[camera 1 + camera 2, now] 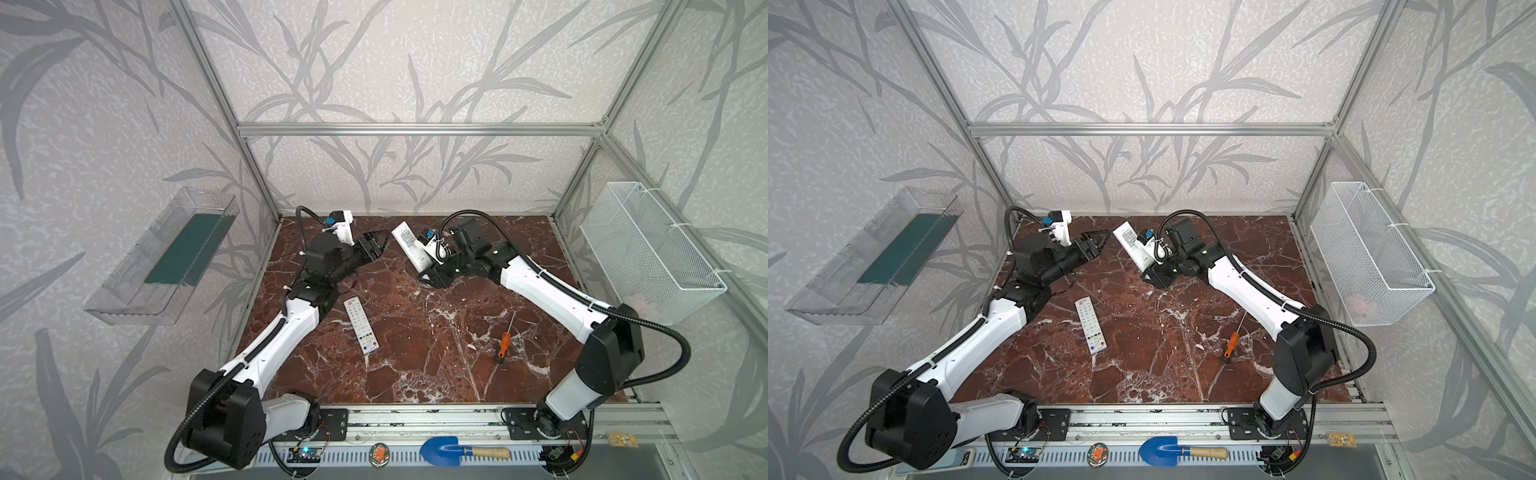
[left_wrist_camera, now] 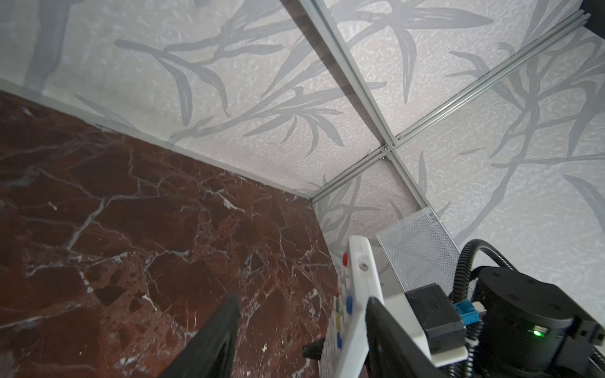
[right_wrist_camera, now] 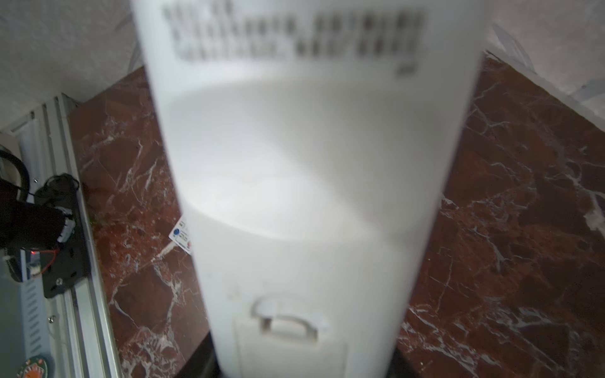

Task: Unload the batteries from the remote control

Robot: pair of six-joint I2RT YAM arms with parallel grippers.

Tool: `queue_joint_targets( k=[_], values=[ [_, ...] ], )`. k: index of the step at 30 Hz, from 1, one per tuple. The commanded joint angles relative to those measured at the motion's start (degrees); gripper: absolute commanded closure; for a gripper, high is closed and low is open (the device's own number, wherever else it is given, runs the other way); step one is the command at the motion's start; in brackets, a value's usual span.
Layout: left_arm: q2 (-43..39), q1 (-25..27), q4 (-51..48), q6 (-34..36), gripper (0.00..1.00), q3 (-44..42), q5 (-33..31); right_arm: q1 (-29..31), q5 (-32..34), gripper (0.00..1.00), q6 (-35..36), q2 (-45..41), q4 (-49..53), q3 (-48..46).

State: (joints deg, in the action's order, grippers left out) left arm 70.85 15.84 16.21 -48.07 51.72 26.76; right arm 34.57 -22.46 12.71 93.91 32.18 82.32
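Note:
My right gripper [image 1: 427, 271] is shut on the lower end of a white remote control [image 1: 409, 245] and holds it tilted above the back of the table, back side up. In the right wrist view that back [image 3: 304, 163] fills the picture, and its battery cover [image 3: 288, 347] is closed. The batteries are hidden. My left gripper [image 1: 380, 243] is open just left of the remote's upper end. In the left wrist view the remote's button side [image 2: 355, 294] stands close to one finger [image 2: 386, 333]; I cannot tell whether they touch.
A second white remote [image 1: 361, 326] lies face up on the marble near the left arm. An orange-handled screwdriver [image 1: 504, 343] lies to the right. A white mesh basket [image 1: 648, 249] hangs on the right wall, a clear tray [image 1: 166, 257] on the left.

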Motion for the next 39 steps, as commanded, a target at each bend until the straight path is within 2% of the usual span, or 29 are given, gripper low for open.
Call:
queue_joint_targets(
  k=[1, 5, 9, 12, 18, 24, 30, 36, 39],
  values=[
    [-0.5, -2.5, -7.5, -1.2, 0.37, 3.7, 15.9, 0.0, -0.3, 0.74, 13.0, -3.4, 7.6, -1.8],
    [2.4, -2.4, -9.4, -1.1, 0.37, 6.2, 28.7, 0.0, -0.5, 0.75, 22.6, -4.9, 11.8, -4.1],
    [5.8, -2.1, -11.6, -2.7, 0.37, 6.2, 37.3, 0.0, 0.6, 0.77, 24.1, -5.8, 11.8, -5.1],
    [7.2, -1.4, -14.6, -1.4, 0.39, 6.3, 40.7, 0.1, 0.4, 0.77, 24.2, -5.9, 12.1, -5.2],
    [9.0, 1.0, -24.2, 5.6, 0.4, 9.2, 41.3, 0.3, -0.2, 0.77, 24.5, -6.2, 12.1, -5.1],
    [11.3, 2.2, -30.5, 10.1, 0.48, 12.9, 40.6, 1.0, 0.5, 0.77, 25.6, -5.5, 12.8, -4.5],
    [12.1, 2.3, -34.2, 13.1, 0.67, 13.6, 40.8, 1.0, 0.9, 0.77, 25.9, -5.7, 12.8, -4.8],
    [13.2, 2.8, -37.8, 16.2, 0.78, 15.2, 40.2, 1.1, 0.9, 0.77, 26.0, -5.8, 12.7, -5.0],
    [13.9, 3.0, -38.4, 16.7, 0.87, 15.8, 40.4, 1.1, 2.0, 0.69, 25.6, -5.8, 12.1, -5.3]
  ],
)
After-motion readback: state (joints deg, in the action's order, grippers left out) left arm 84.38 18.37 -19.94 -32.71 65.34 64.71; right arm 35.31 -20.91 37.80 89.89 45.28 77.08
